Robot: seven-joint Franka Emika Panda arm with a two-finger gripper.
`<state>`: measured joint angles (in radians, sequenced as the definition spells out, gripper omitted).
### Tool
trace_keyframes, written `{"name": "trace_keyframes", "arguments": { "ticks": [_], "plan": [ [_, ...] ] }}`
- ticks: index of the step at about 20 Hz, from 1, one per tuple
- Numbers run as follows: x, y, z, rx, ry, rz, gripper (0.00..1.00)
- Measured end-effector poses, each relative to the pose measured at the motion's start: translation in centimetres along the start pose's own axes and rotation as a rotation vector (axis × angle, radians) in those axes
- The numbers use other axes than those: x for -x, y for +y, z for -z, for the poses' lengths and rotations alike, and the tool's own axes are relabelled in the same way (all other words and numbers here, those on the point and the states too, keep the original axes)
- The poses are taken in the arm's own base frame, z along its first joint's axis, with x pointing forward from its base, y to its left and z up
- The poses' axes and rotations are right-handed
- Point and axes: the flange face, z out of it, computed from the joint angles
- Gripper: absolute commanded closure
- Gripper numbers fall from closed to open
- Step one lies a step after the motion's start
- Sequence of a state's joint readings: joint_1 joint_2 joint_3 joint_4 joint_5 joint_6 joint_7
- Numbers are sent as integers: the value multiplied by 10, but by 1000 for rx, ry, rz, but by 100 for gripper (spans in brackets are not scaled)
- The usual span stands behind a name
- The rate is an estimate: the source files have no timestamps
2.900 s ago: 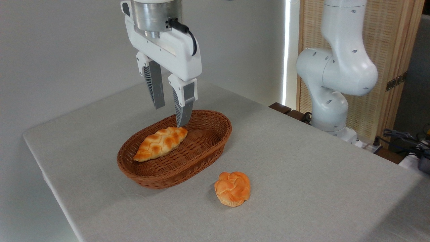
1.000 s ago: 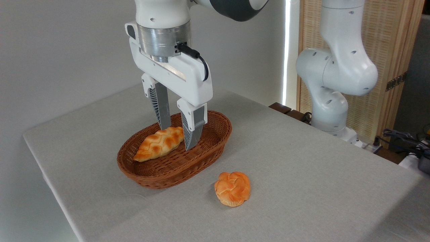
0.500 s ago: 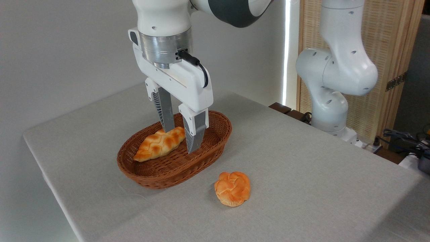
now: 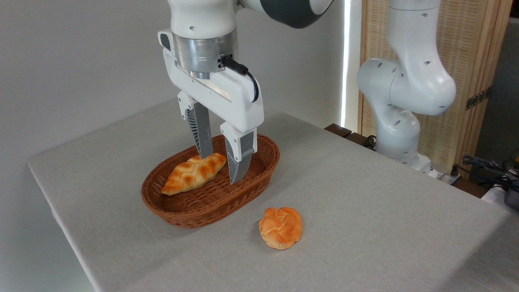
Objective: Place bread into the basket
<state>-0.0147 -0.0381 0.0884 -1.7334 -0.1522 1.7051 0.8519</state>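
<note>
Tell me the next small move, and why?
Probably lift clear and shift toward the bun: it sits on the table outside the basket, while the open gripper hangs empty over the basket's right end beside the braided loaf.

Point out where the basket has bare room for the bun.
The basket has bare floor at its near-left end, in front of the loaf. Its far-right end is crowded by the open tool. The bun sits outside on the table.
</note>
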Motion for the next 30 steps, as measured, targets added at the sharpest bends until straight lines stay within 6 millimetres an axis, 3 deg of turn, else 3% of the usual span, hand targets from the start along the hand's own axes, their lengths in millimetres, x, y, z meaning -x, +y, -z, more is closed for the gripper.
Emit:
{"name": "trace_keyframes", "arguments": {
  "ticks": [24, 27, 30],
  "plan": [
    [2, 8, 8, 4, 0, -9, 0],
    [1, 12, 3, 27, -21, -14, 0],
    [4, 13, -18, 56, -48, -23, 0]
  ]
}}
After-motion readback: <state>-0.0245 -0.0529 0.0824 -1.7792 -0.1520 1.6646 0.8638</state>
